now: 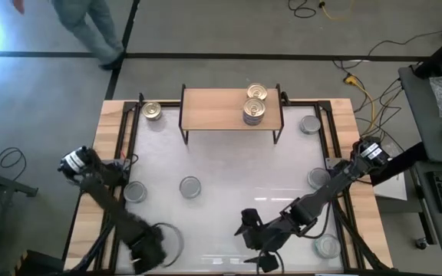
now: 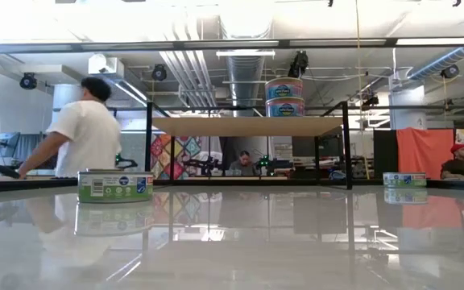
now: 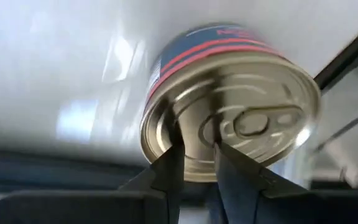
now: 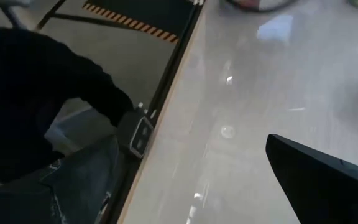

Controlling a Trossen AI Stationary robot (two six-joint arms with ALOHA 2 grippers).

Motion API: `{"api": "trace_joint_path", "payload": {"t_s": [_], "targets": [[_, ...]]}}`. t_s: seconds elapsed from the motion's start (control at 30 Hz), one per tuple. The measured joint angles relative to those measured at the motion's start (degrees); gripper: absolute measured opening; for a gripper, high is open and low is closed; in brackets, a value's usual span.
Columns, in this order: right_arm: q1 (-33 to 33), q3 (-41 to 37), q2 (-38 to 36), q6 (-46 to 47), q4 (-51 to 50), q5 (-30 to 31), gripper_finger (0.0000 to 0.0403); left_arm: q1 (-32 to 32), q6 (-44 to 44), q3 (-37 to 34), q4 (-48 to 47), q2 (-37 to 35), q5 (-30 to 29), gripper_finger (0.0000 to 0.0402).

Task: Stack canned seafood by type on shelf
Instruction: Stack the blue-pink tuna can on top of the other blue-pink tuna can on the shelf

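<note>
Currently, a tin [image 3: 229, 118] with a red-striped blue side and a pull-ring top is seen close before the left gripper [image 3: 197, 158] in the left wrist view. Its two dark fingers [image 3: 169, 168] are nearly together and overlap the tin's rim, so the tin appears to be pinched at its edge, though this is judged rather than plainly shown. In the high view this gripper [image 1: 150, 247] is placed at the near left part of the table [image 1: 229, 165], by a looped cable.

A slip is the likely risk: a thin grip on a smooth metal rim could let the tin tilt or drop when lifted. A second risk is judged at the shelf [image 1: 213, 107], where a two-high stack [image 1: 254, 111] could be knocked over if a tin is brought in too low or too close.

The right gripper [image 1: 258, 239] is held over the near middle of the table; its fingers are wide apart.

Loose tins are spread on the glossy white surface: one at the far left corner [image 1: 153, 111], two at mid left [image 1: 136, 192] [image 1: 190, 186], and three along the right side [image 1: 310, 123] [image 1: 318, 178] [image 1: 328, 247]. A gold-topped tin [image 1: 257, 92] is set on the shelf just behind the stack.

Beyond the table, an open workshop is seen, with a person in a white shirt [image 2: 87, 133] at the left, and others seated farther back.
</note>
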Motion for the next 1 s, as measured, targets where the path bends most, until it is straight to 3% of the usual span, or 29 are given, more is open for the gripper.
{"api": "trace_joint_path", "payload": {"t_s": [0.17,0.3,0.4,0.5,0.6,0.7,0.83,1.0], "targets": [[-0.52,0.0,1.21,-0.13,2.74,0.56,0.04,8.11,14.15,1.52,-0.22,0.4,-6.67,0.0077],[-0.48,-0.07,2.08,-0.9,2.92,3.6,0.04,12.12,23.35,6.71,-0.49,0.99,-21.24,0.0077],[-0.77,-0.14,3.22,-1.35,3.57,5.28,0.04,12.86,27.76,13.17,-3.21,1.84,-28.16,0.0077],[-1.48,-0.15,5.19,-1.35,6.61,7.81,0.04,11.65,28.76,19.64,-9.04,0.8,-29.79,0.0077],[-1.94,-0.14,8.53,-0.84,9.81,12.12,0.04,8.53,25.99,21.17,-17.46,0.7,-30.74,0.0077],[-2.04,-0.08,12.64,1.72,11.52,16.63,0.04,4.91,21.29,18.66,-19.01,-1.79,-31.37,0.0077],[-2.01,1.95,17.2,6.43,11.67,21.29,0.04,2.04,17.49,9.55,-15.12,-4.98,-34.25,0.0077],[-2.15,6.97,24.04,10.67,11.37,21.58,0.04,5.15,19.43,-4.04,-7.05,-9.09,-39.3,0.0077]]}}
